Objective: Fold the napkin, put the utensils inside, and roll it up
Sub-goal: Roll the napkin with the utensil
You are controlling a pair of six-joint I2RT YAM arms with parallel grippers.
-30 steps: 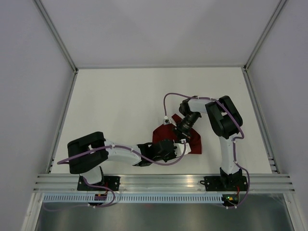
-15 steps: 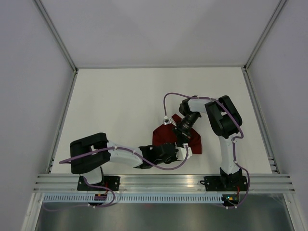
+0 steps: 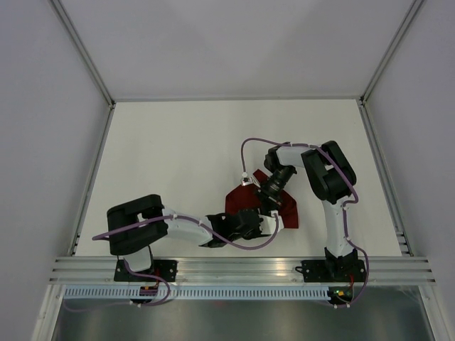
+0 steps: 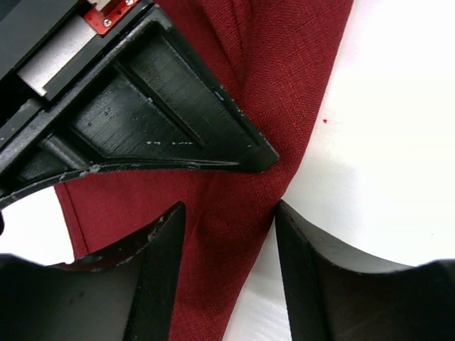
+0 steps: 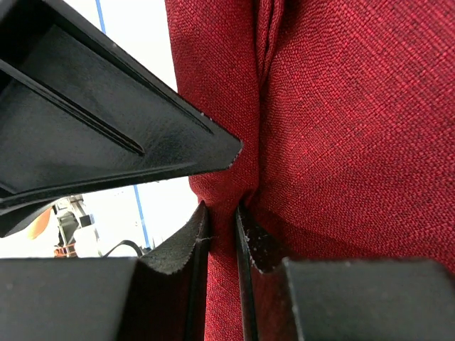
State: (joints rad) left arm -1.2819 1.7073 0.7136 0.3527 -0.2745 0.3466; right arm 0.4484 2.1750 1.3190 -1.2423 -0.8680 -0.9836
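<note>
Right wrist — gripper (image 5: pixel 221 213) on napkin (image 5: pixel 341 121)

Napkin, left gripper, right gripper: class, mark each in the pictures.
napkin (image 4: pixel 298 64), left wrist view, bare cloth at upper right.
left gripper (image 4: pixel 227 213), left wrist view, midway between its fingertips.
right gripper (image 5: pixel 220 213), right wrist view, midway between its fingertips.

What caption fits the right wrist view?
Right gripper pinching a raised fold of the dark red woven cloth napkin.
</note>
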